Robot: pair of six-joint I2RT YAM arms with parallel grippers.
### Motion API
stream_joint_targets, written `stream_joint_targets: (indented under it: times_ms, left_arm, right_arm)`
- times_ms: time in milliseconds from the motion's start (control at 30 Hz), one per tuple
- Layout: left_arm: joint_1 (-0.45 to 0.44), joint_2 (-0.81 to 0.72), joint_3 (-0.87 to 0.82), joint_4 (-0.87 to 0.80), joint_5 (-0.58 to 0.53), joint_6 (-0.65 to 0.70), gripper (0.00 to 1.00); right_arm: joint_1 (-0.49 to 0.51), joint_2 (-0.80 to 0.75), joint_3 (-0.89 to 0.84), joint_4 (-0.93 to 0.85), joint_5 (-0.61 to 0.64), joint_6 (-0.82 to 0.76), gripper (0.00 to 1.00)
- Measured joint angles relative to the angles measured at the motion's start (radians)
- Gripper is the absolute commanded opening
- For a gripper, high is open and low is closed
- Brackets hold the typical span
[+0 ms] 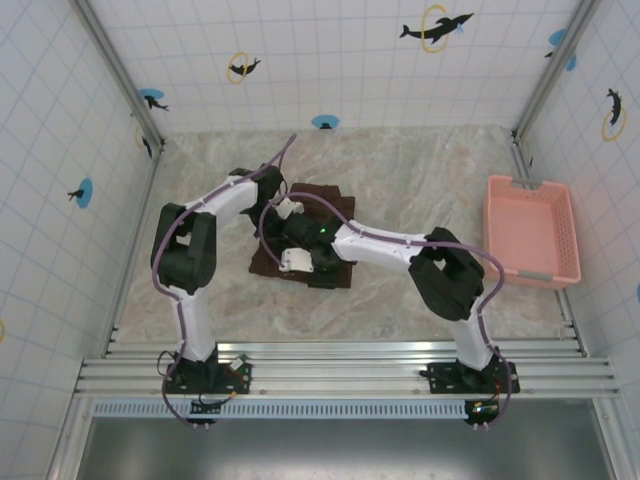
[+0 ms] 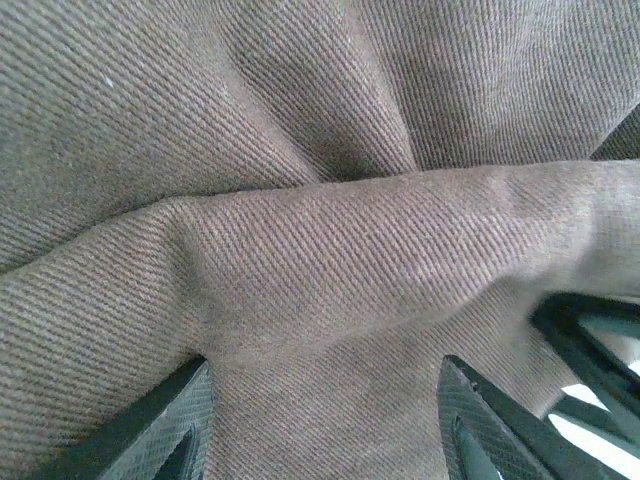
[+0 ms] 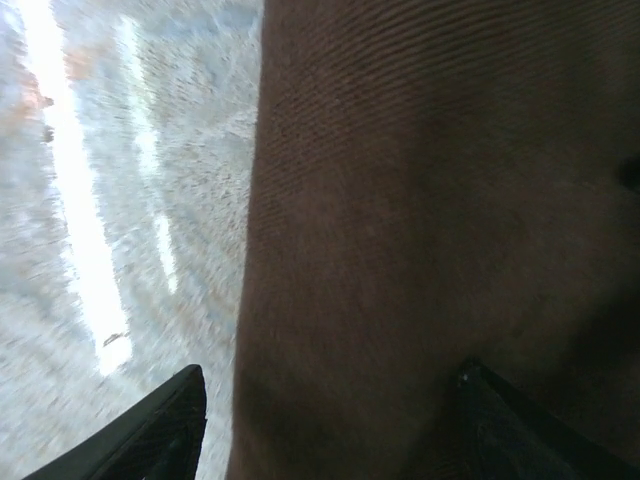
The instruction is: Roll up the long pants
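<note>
Top external view: long pants [image 1: 325,195] lie bunched on the table [image 1: 420,170]; left end effector [image 2: 320,400] partly closed astride a fold, right end effector [image 3: 330,400] spread at the cloth's edge.

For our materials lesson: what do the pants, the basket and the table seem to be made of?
Pants: woven cloth, matte brown, with fine diagonal twill ribs, likely cotton. Basket: probably moulded plastic, smooth pink. Table: marble-look veined surface, maybe laminate.
</note>
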Motion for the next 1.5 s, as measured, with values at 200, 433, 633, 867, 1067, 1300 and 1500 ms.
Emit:
stream_joint_targets:
  times_ms: [200, 433, 633, 867, 1067, 1300, 1500]
  left_arm:
    - [0.013, 0.002, 0.022, -0.031, -0.008, 0.046, 0.61]
    - [0.053, 0.002, 0.037, -0.04, -0.007, 0.069, 0.61]
    - [0.092, -0.016, 0.067, -0.079, -0.006, 0.072, 0.64]
    - [0.132, -0.06, 0.134, -0.11, -0.021, 0.075, 0.65]
    - [0.146, -0.09, 0.181, -0.139, -0.04, 0.099, 0.65]
    - [0.147, -0.095, 0.182, -0.162, -0.045, 0.113, 0.65]
    - [0.147, -0.095, 0.17, -0.161, -0.046, 0.117, 0.65]
  right_arm:
    - [0.005, 0.077, 0.087, 0.005, 0.053, 0.012, 0.49]
    - [-0.01, 0.12, 0.179, -0.05, 0.011, 0.002, 0.08]
    - [-0.022, 0.111, 0.181, -0.072, -0.087, 0.003, 0.01]
    - [-0.022, 0.1, 0.222, -0.27, -0.373, 0.005, 0.01]
    - [-0.068, 0.105, 0.362, -0.492, -0.662, 0.04, 0.03]
    - [-0.257, 0.218, 0.543, -0.604, -0.904, 0.163, 0.05]
    - [-0.385, 0.427, 0.679, -0.605, -0.917, 0.245, 0.07]
